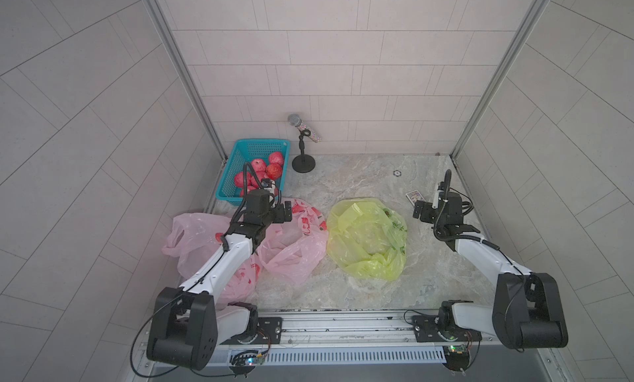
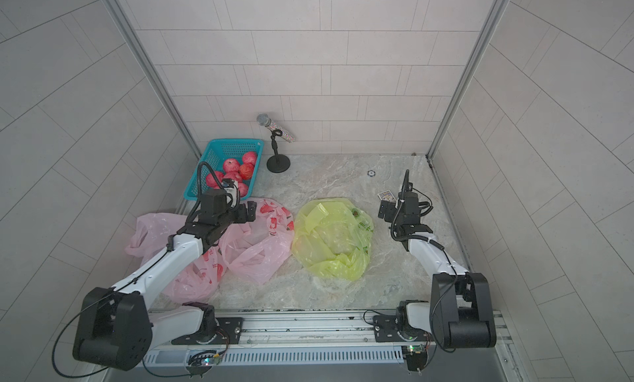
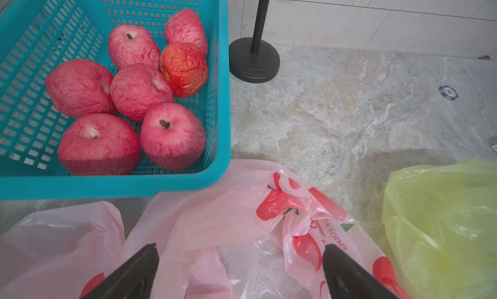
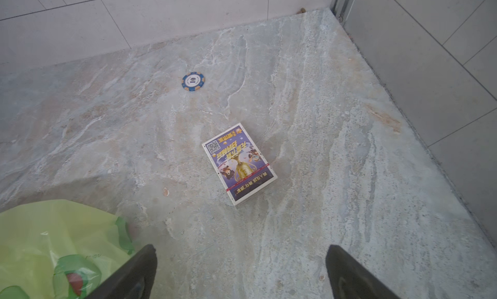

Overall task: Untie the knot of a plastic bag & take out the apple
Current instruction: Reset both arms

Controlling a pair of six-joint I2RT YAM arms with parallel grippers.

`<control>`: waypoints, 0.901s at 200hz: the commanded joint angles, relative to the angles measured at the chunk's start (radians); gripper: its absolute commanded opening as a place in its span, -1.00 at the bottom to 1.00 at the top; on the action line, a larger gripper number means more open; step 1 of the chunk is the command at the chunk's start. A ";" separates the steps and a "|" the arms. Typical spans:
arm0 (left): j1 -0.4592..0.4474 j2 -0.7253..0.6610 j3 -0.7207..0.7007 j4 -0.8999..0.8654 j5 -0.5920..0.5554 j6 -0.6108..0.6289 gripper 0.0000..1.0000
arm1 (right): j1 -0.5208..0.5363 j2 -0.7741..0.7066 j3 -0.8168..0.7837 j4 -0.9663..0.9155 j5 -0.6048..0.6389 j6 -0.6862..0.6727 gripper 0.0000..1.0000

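- The left end effector [image 3: 239, 248] is spread wide and holds nothing. Its 2 dark fingers [image 3: 139, 270] frame a printed pink bag [image 3: 269, 217] that lies crumpled on the tabletop [image 3: 336, 117] just below. Whether they touch the plastic cannot be told.
- The right end effector [image 4: 241, 248] is also wide apart and empty. It hangs over bare tabletop, just beside the edge of a yellow-green bag [image 4: 53, 230].
- In both top views the yellow-green bag [image 1: 367, 237] lies between the 2 end effectors, just beside the printed pink bag [image 1: 302, 239]. A second pink bag [image 1: 192, 232] lies partly under the left arm.
- Which bag is knotted, or holds fruit, cannot be told.
- 7 red apples [image 3: 172, 135] sit in a teal basket [image 3: 107, 187] just beyond the printed pink bag. Only the left wrist view shows all 7, because the arm covers some in the top views.
- The top views show a microphone [image 1: 303, 126] on its stand [image 3: 254, 59], while the left wrist view shows only the pole and base.
- The printed pink bag reads "ENJOY YO", upside down in the left wrist view.
- In the right wrist view a blue poker chip [image 4: 193, 81] reads "10". A card box [image 4: 239, 163] there carries a QR code, a gold trophy and lettering I cannot read.
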 commanded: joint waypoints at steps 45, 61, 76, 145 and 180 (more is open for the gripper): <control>-0.005 -0.063 -0.138 0.170 -0.075 -0.006 1.00 | -0.079 0.109 -0.110 0.318 0.017 -0.024 0.99; -0.005 -0.066 -0.133 0.159 -0.077 -0.006 1.00 | -0.102 0.116 -0.125 0.351 0.019 -0.039 0.99; -0.005 -0.074 -0.139 0.167 -0.084 0.002 1.00 | -0.127 0.123 -0.148 0.394 0.009 -0.035 0.99; 0.000 -0.092 -0.177 0.223 -0.211 0.031 1.00 | -0.135 0.205 -0.180 0.596 -0.130 -0.034 0.99; 0.050 -0.096 -0.232 0.324 -0.249 0.072 1.00 | -0.099 0.213 -0.202 0.647 -0.170 -0.098 0.99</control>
